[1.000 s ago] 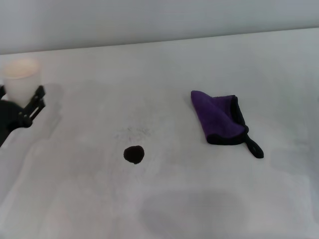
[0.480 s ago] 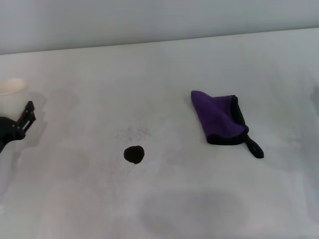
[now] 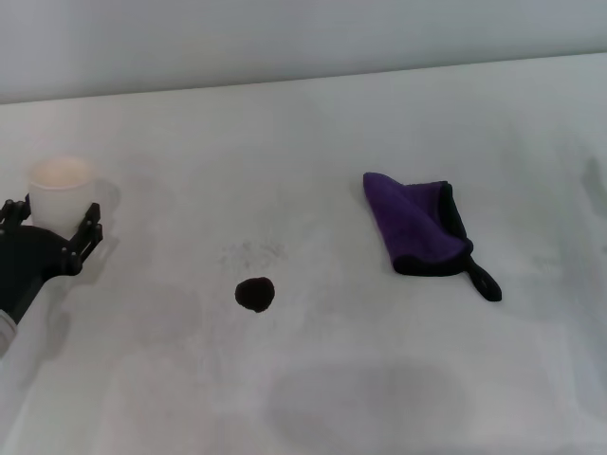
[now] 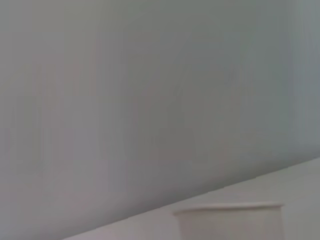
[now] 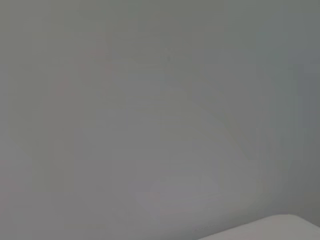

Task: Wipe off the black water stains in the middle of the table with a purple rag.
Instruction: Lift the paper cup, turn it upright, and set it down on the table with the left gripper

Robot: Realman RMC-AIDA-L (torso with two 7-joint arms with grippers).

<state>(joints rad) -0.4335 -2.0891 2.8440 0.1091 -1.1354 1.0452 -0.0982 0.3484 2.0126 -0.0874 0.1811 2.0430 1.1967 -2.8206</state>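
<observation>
The black water stain point(image 3: 254, 294) is a small glossy blot near the middle of the white table point(image 3: 313, 123). The purple rag point(image 3: 415, 226) lies folded to the right of it, with its black loop tail point(image 3: 484, 282) pointing toward the front. My left gripper point(image 3: 51, 224) is at the far left edge of the table, far from both the stain and the rag. Its fingers point(image 3: 90, 227) are open on either side of a white paper cup point(image 3: 62, 188). The cup's rim also shows in the left wrist view point(image 4: 227, 212). My right gripper is out of view.
A faint grey speckled smudge point(image 3: 254, 252) lies just behind the stain. The table's back edge meets a grey wall point(image 3: 303, 38). The right wrist view shows only the wall and a corner of the table point(image 5: 280, 227).
My left gripper and the white cup shifted together: out toward the left edge half a second ago, now back right and nearer the front. The stain and rag have not moved.
</observation>
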